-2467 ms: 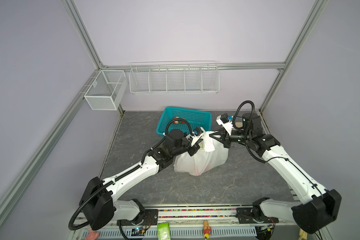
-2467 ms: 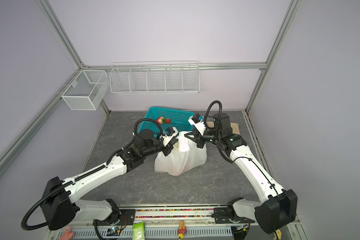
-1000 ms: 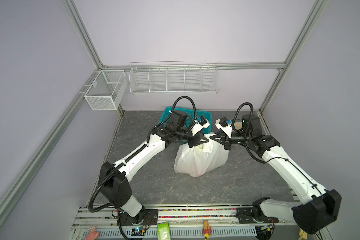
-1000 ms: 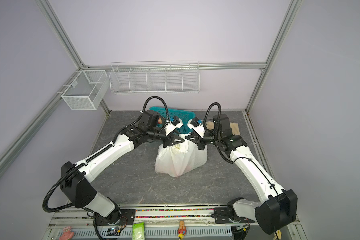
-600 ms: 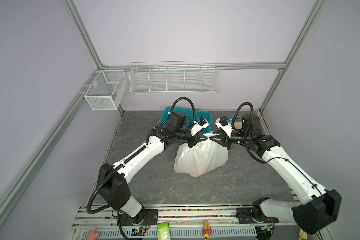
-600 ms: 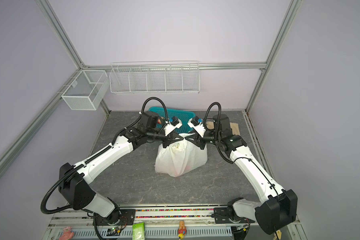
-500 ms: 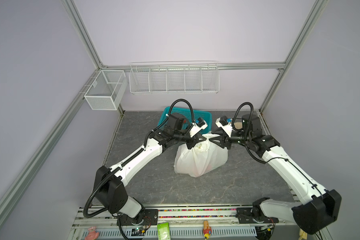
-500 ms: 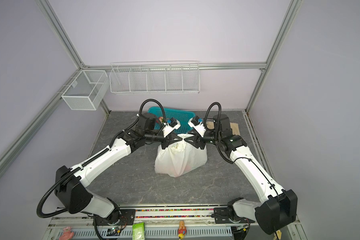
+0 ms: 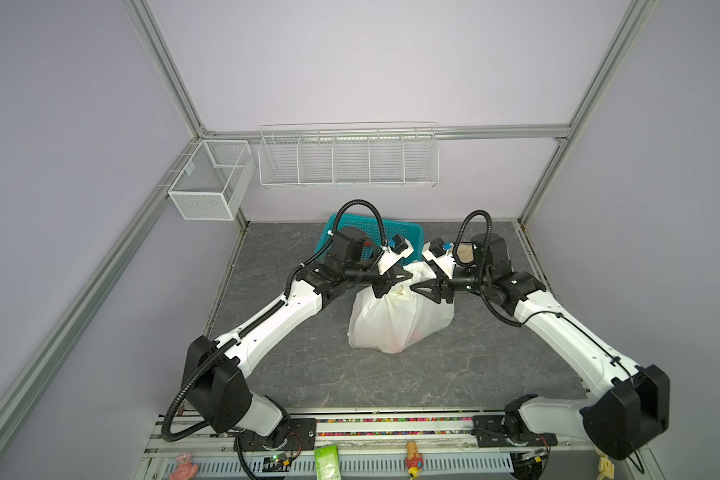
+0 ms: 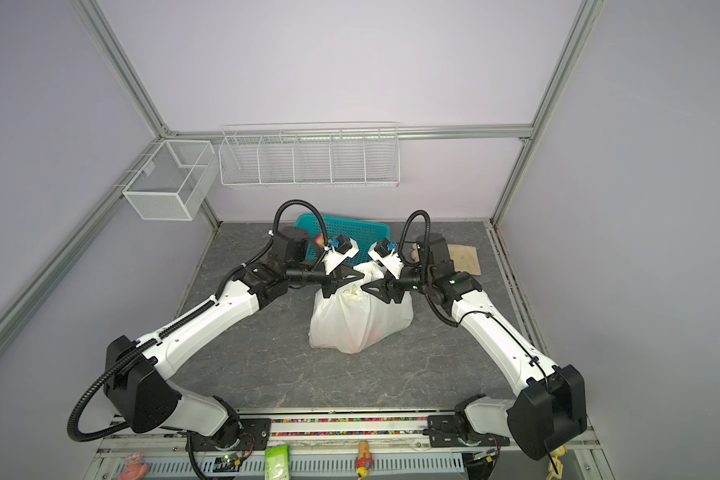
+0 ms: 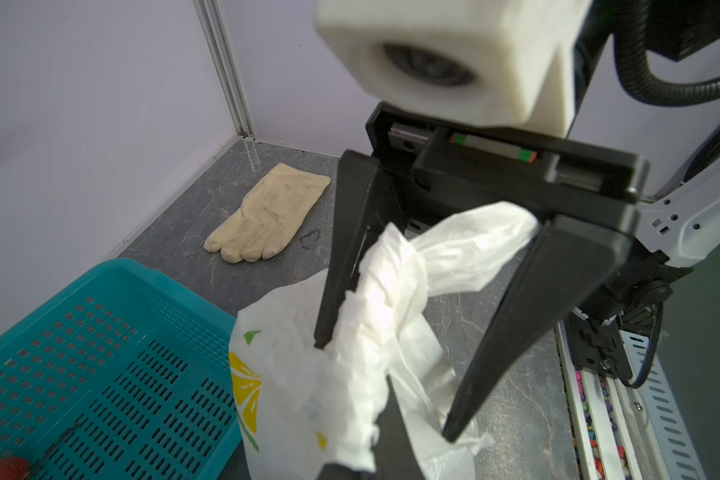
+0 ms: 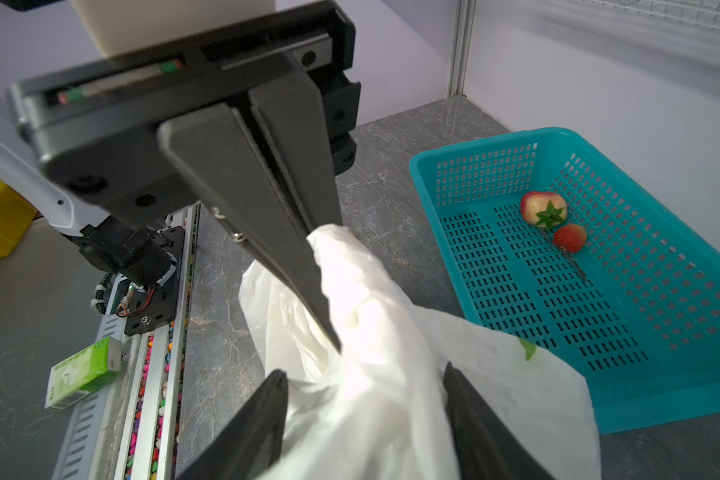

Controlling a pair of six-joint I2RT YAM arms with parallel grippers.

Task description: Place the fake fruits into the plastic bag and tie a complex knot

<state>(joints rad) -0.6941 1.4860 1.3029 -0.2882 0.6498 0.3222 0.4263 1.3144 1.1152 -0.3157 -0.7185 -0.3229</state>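
The white plastic bag [image 9: 395,324] [image 10: 358,320] stands on the grey table with its handles twisted up into a rope. My left gripper [image 9: 398,283] [image 12: 333,343] is shut, its tips pinching that twisted handle [image 12: 350,266]. My right gripper [image 9: 414,287] [image 12: 364,370] [image 11: 385,390] faces it, open, with the handle [image 11: 454,253] running loosely between its fingers. A faint red shows through the bag's lower wall [image 9: 412,336]. Two fake fruits, an apple-like one [image 12: 543,208] and a strawberry [image 12: 569,237], lie in the teal basket [image 12: 599,316].
The teal basket [image 9: 391,227] [image 10: 362,227] [image 11: 100,353] sits just behind the bag. A beige glove [image 11: 267,216] [image 10: 464,257] lies at the back right. White wire racks [image 9: 348,160] hang on the walls. A green packet [image 12: 84,370] rests by the front rail.
My right gripper has opened and let go of the bag's handle. My left gripper has closed on the handle and its arm has settled a little lower.
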